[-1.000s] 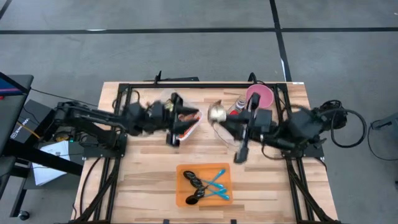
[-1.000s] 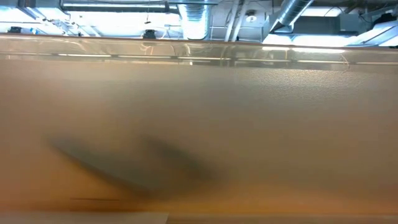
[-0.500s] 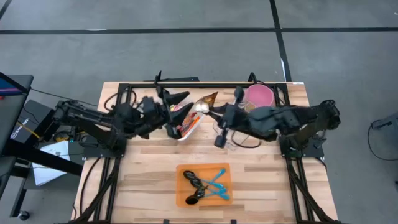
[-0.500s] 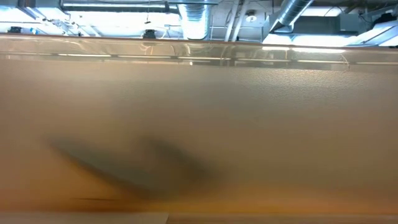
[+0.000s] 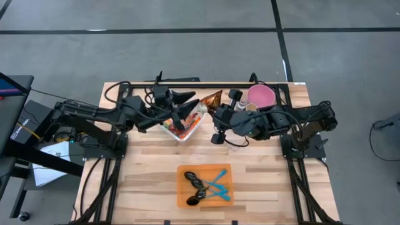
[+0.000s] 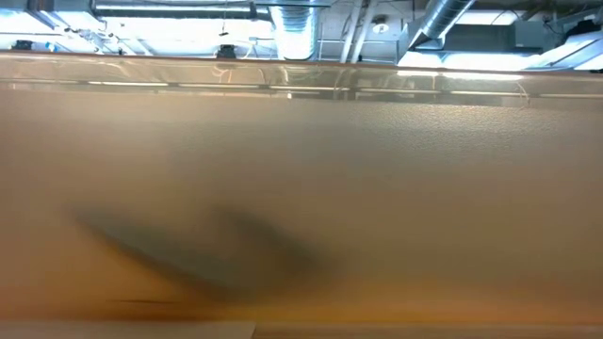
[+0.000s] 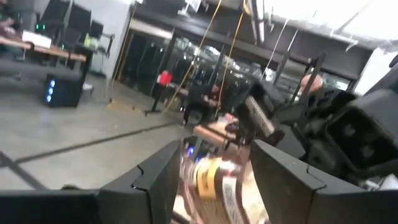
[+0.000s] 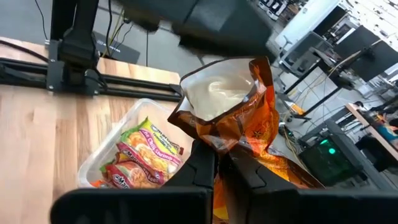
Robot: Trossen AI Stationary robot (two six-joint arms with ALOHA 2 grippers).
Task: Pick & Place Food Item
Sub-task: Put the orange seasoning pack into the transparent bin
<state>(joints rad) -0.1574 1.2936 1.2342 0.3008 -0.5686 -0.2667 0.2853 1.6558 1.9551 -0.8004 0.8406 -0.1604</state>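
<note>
My right gripper (image 8: 221,163) is shut on an orange snack bag (image 8: 231,115), which it holds above the table's far middle (image 5: 210,100). The bag's open mouth shows a white inside. Facing it from the left, my left gripper (image 5: 185,107) stands above a clear container (image 5: 181,132) of noodle packets. It has nothing between its fingers. The container (image 8: 93,168) rests with its bottom on the table. My left gripper has its two fingers part open, and the gap is empty. The fingers come from the table's left, tipped slightly upward. My right gripper pinches the orange bag's crumpled lower part (image 8: 219,144) between its shut fingers. It comes from the table's right, slanting down. The bag stands up beyond the fingertips, lifted clear of the table, with its open mouth (image 8: 217,90) away from the gripper.
A pink bowl (image 5: 261,95) stands at the far right. An orange tray (image 5: 187,199) with dark and blue utensils lies near the front edge. A black frame rail (image 5: 206,83) runs along the far side. A blurred tan surface fills the low view.
My right gripper has gone toward the table's left and down with the orange bag, bringing it next to the container. My left gripper has risen from the container and tipped its fingers upward toward the bag.
</note>
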